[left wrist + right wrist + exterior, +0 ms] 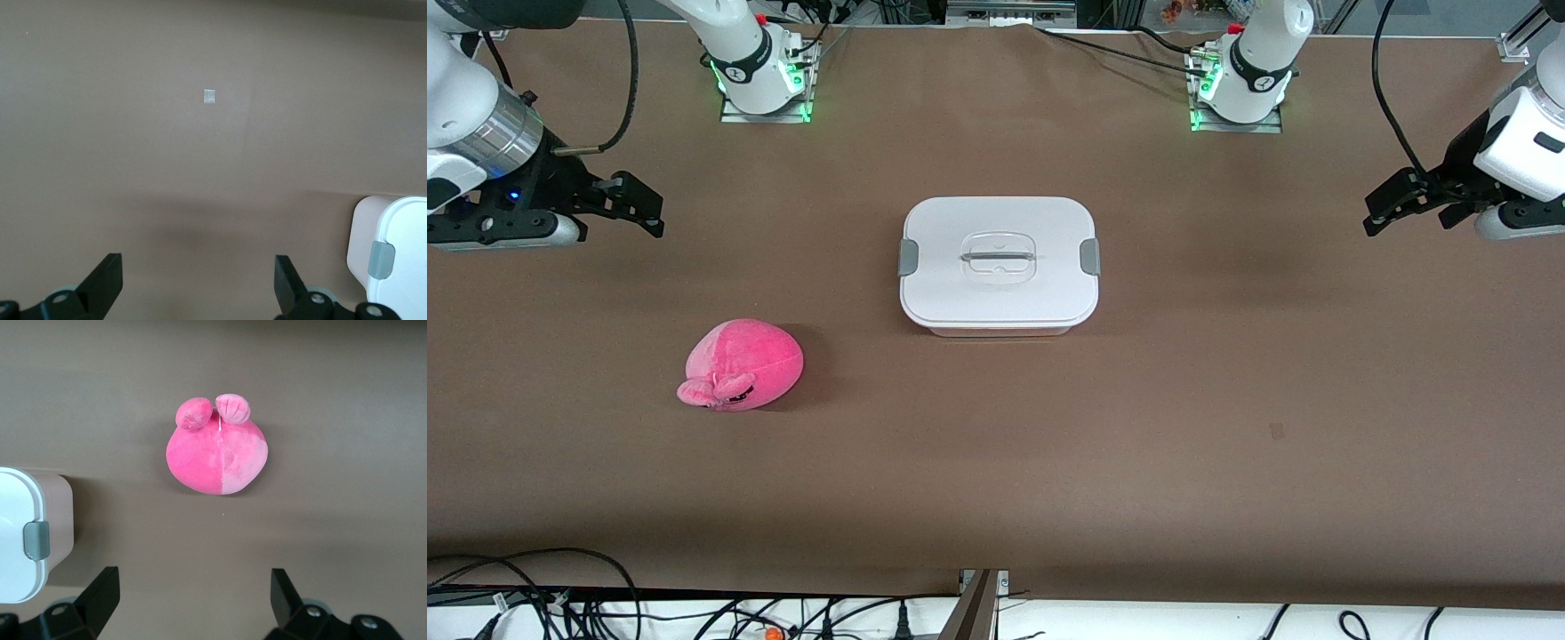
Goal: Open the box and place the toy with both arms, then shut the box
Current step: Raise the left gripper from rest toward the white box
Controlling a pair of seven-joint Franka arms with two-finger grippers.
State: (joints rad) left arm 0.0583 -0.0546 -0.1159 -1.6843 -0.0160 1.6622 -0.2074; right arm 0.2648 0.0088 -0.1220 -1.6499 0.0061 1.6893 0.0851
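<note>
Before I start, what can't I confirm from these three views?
- Box contents: the white lid covers them in the front view; both wrist views cut the box off at an edge.
- Toy underside: it rests on the table.
- Whether the grey clips are latched: too small to tell.
- Left end effector and right end effector: bodies cropped in the wrist views.

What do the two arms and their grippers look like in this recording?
Both arms are glossy white with black bands and black cables; their bases glow green. The right arm has a silver wrist ring and a blue light. The left gripper and right gripper are black, with wedge-shaped fingers.
</note>
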